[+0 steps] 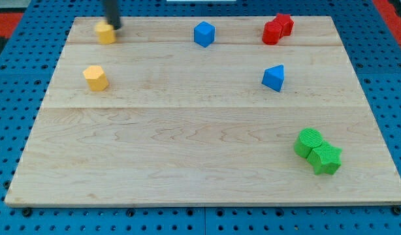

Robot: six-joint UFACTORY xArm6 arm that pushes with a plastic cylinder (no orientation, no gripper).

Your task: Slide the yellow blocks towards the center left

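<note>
Tool first: my tip point(115, 27), the lower end of a straight dark rod with nothing to spread or pinch, touches the 2 o'clock edge of a small yellow block point(105, 32), shape unclear, at the 11 o'clock corner of the pale wooden table point(187, 150). A yellow hexagonal block point(95, 78) lies near, toward 6 o'clock. Toward 3 o'clock stand a blue cube-like block point(204, 34) and two touching red blocks point(277, 29); a blue wedge-shaped block point(273, 78) sits lower. Two touching green blocks point(317, 151) lie at 4 o'clock.
</note>
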